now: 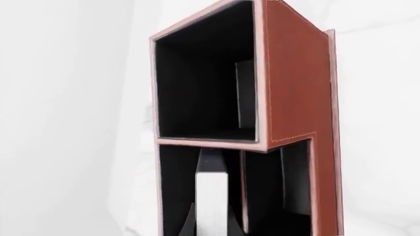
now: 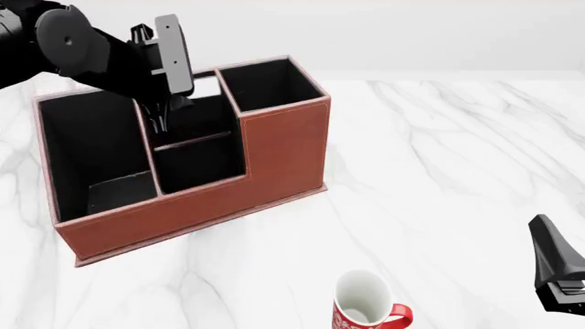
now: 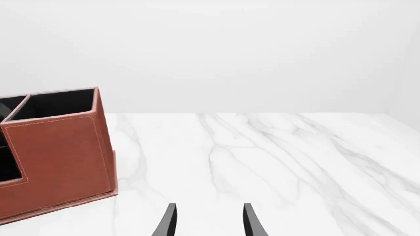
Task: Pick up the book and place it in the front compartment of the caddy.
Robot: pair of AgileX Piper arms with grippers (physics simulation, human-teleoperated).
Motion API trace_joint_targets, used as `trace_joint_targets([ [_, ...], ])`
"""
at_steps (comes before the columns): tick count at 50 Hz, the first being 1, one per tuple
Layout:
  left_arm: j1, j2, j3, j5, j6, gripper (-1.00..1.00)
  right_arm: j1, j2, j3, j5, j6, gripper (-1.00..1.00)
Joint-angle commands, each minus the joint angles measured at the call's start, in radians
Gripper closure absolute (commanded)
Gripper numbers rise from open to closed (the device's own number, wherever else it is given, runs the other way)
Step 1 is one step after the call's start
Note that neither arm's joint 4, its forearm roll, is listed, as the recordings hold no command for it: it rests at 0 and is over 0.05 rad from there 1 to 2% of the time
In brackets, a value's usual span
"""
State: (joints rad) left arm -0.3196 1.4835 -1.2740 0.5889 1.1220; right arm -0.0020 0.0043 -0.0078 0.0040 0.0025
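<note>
- The caddy (image 2: 192, 199) sits at the counter's left, lowest wall facing near.
- The left fingers (image 2: 163, 118) hang over the middle compartment, point down, pinching the book (image 1: 211, 196) by its thin sides; the wrist view shows its white page edge upright, already past the rim — I judge it is being lowered in on edge to clear the walls.
- A red and white mug (image 2: 364, 310) stands near, right of the caddy, well apart.
- The right fingers (image 3: 207, 221) sit spread and empty at the near right, clear of the work.
- The counter (image 2: 439, 157) is white marble under a plain pale wall.
</note>
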Motion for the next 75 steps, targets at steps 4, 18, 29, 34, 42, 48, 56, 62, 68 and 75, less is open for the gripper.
trace_joint_targets([
  [4, 0.028, -0.066, -0.008, 0.007, 0.036, 1.00, 0.000, 0.000, 0.002, -0.002, -0.001, -1.00],
  [18, 0.024, -0.008, -0.060, 0.012, -0.009, 1.00, 0.000, 0.000, 0.002, -0.002, 0.000, -1.00],
  [29, 0.040, 0.043, -0.067, -0.024, -0.021, 1.00, 0.000, 0.000, 0.002, -0.002, -0.001, -1.00],
  [34, 0.042, 0.059, -0.072, -0.027, -0.031, 1.00, 0.000, 0.000, 0.002, -0.002, -0.001, -1.00],
  [42, 0.053, 0.083, -0.065, -0.039, -0.043, 1.00, 0.000, 0.000, 0.002, -0.002, 0.000, -1.00],
  [48, 0.057, 0.102, -0.074, -0.041, -0.055, 1.00, 0.001, 0.000, 0.002, -0.002, -0.001, -1.00],
  [56, 0.063, 0.127, -0.073, -0.056, -0.064, 1.00, 0.000, 0.000, 0.002, -0.002, 0.000, -1.00],
  [62, 0.073, 0.145, -0.073, -0.067, -0.067, 1.00, 0.000, 0.000, 0.002, -0.002, 0.000, -1.00],
  [68, 0.094, 0.156, -0.071, -0.099, -0.046, -1.00, 0.000, 0.000, 0.002, -0.002, 0.000, -1.00],
  [75, 0.096, 0.156, -0.059, -0.106, -0.044, -1.00, 0.000, 0.000, 0.002, -0.002, -0.001, -1.00],
])
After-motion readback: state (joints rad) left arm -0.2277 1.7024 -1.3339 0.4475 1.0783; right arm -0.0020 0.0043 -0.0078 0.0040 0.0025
